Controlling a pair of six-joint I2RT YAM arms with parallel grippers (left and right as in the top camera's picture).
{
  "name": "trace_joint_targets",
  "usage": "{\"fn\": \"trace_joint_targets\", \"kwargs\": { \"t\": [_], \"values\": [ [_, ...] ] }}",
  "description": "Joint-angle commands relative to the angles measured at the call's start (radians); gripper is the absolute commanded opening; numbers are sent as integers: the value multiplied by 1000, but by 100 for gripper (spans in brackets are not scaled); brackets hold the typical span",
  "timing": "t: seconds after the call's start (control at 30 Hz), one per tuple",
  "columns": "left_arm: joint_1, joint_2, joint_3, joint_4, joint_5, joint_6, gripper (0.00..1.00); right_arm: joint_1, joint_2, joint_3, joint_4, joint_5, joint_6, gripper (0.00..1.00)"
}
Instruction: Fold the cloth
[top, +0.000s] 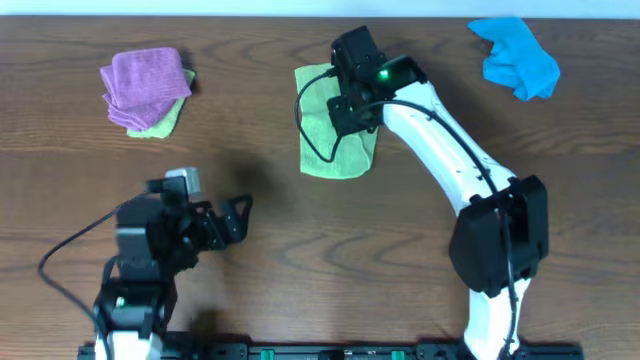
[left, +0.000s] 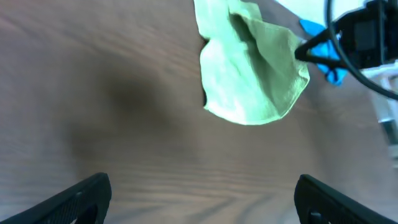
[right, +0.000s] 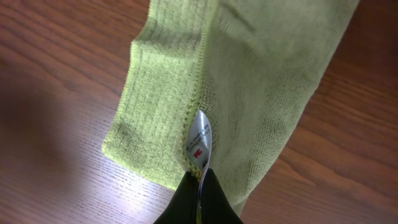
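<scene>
Brown wood-grain worktop (top: 300, 230) carries all items. The white right arm (top: 440, 140) reaches forward across it so that its tool sits over the work.

Lime-green microfibre cloth (top: 318, 125), the task item, lies directly beneath and ahead of the right tool (right: 199, 186). It lies in a long strip with one layer doubled over along a stitched hem. The left wrist view shows a raised ridge in the cloth on the side where the right tool grips.

Bright blue crumpled cloth (top: 515, 58) lies well apart to the right tool's right. Purple folded cloth (top: 145, 85), stacked on a paler green folded cloth (top: 165, 122), lies well ahead of the left tool (top: 240, 218). Neither is touched.

Right tool: fingers pressed together, pinching the cloth's hem at the white sewn-in label (right: 200, 137). Judgement: the hem is held so that this layer can be carried across for the next fold.

Left tool: fingers spread, empty, well short of the cloth. Judgement: moving in toward the cloth.
</scene>
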Motion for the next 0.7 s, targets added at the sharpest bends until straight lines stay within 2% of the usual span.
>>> {"fn": "trace_joint_targets", "kwargs": {
  "t": [0.0,0.23,0.5,0.67],
  "values": [
    [1,80,14,79,66,-155,95,-34,-36,10,-4,11,53,1],
    [-18,358,14,454,149,-365,95,-101,-75,10,-6,10,77,1],
    [-133,711,14,830,174,-497,95,-115,-76,10,-37,11,77,1],
    [-175,868,14,991,178,-556,95,-116,-78,10,-45,11,77,1]
  ]
}}
